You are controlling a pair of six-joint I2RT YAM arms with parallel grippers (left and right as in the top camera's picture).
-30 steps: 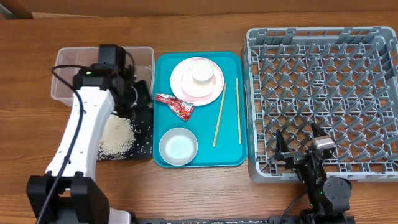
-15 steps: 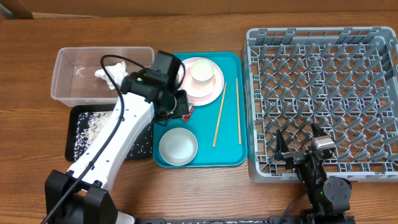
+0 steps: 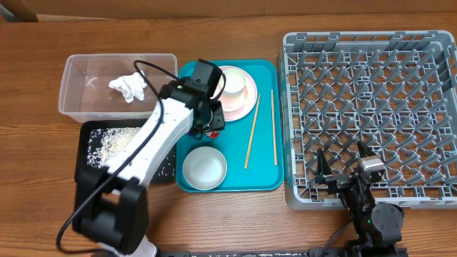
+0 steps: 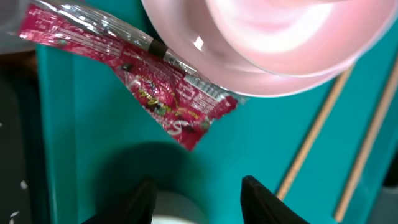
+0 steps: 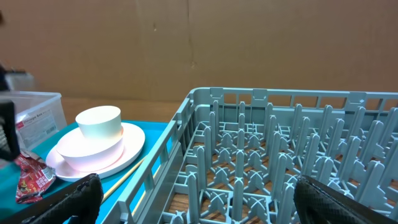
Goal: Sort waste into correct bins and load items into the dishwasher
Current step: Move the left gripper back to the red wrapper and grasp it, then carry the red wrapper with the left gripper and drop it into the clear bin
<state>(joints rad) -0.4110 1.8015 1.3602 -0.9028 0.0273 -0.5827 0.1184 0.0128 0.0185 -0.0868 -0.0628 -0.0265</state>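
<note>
One crinkled red snack wrapper [image 4: 165, 93] lies on the teal tray [image 4: 74, 124], one edge at the pink plate [image 4: 267, 50] rim. Left gripper [image 4: 199, 190], fingers apart and empty, has moved over it.

Red wrapper [image 4: 155, 93] flat, nxt to pink plate [image 4: 261, 79]

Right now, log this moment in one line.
left pincer: open, at red wrapper | right pincer: open, at rack | tissue: in clear tub | rice: in black tray

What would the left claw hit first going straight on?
Probably the red snack wrapper lying on the teal tray beside the pink plate. The left claw is open above it; depth is unclear, so it could land on bare tray just short.
</note>
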